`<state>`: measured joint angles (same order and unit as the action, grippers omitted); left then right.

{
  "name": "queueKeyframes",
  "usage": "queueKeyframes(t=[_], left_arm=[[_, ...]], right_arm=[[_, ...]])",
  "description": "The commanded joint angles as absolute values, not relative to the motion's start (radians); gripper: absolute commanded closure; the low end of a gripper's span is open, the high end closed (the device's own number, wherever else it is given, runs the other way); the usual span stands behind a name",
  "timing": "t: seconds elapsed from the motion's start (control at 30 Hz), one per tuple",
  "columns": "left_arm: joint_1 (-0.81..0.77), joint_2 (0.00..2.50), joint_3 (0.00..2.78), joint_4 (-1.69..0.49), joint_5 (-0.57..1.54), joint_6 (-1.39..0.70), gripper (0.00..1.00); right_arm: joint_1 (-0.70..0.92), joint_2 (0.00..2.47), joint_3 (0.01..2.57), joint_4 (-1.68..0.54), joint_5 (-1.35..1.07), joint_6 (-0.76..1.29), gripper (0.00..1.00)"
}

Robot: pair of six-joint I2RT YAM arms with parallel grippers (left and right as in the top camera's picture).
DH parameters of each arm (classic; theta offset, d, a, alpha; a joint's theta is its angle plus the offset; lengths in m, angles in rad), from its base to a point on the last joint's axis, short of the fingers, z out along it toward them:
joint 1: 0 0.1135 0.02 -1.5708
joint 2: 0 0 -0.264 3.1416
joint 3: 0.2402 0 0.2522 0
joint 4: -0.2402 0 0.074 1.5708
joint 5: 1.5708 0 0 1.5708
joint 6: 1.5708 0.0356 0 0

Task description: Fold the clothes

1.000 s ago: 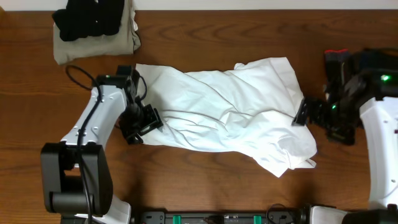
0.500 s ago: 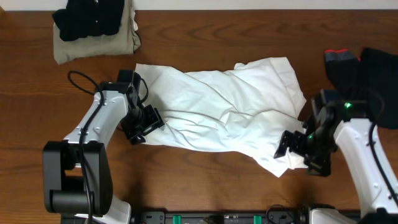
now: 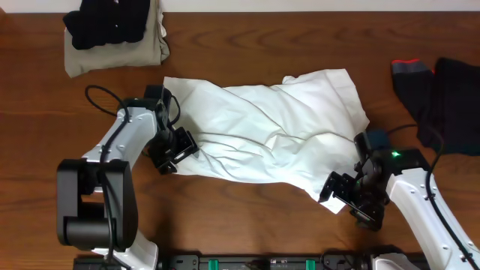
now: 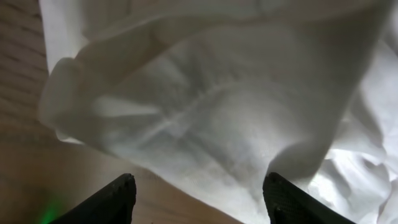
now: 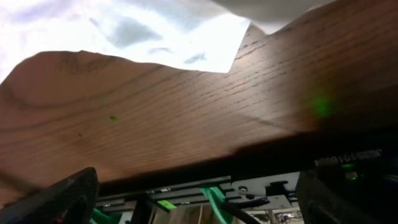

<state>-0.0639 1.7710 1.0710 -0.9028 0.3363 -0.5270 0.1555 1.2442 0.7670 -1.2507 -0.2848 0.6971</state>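
Note:
The white shirt (image 3: pixel 270 135) lies crumpled across the middle of the table. My left gripper (image 3: pixel 178 151) sits at its left hem. In the left wrist view the left gripper (image 4: pixel 199 200) is open, one finger over bare wood and the other over the shirt (image 4: pixel 205 106), straddling its edge without pinching it. My right gripper (image 3: pixel 339 201) is at the shirt's front right corner, wide open. In the right wrist view the right gripper (image 5: pixel 199 199) holds nothing, and only a corner of the shirt (image 5: pixel 155 37) shows at the top.
A folded khaki garment (image 3: pixel 82 60) with a black one (image 3: pixel 112 22) on top lies at the back left. A black garment with a red trim (image 3: pixel 442 97) lies at the right edge. The table's front edge (image 5: pixel 205 158) is just below the right gripper.
The right arm has swung from the shirt's right side forward and left to its front right corner, staying open. The left gripper has hardly moved.

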Motion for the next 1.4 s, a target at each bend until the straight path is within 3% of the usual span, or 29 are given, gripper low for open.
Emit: queueKeyframes(t=[0.0, 0.57, 1.37], left_arm=[[-0.065, 1.797, 1.069, -0.896, 0.327, -0.541, 0.34], [-0.065, 1.800, 1.068, -0.884, 0.327, -0.540, 0.39], [-0.065, 1.800, 1.068, -0.884, 0.327, -0.540, 0.39]], right_arm=[[0.173, 1.235, 0.752, -1.230, -0.286, 0.745, 0.01], [0.173, 1.246, 0.595, -0.999, -0.226, 0.873, 0.04], [0.173, 1.394, 0.593, -0.909, -0.122, 0.974, 0.12]])
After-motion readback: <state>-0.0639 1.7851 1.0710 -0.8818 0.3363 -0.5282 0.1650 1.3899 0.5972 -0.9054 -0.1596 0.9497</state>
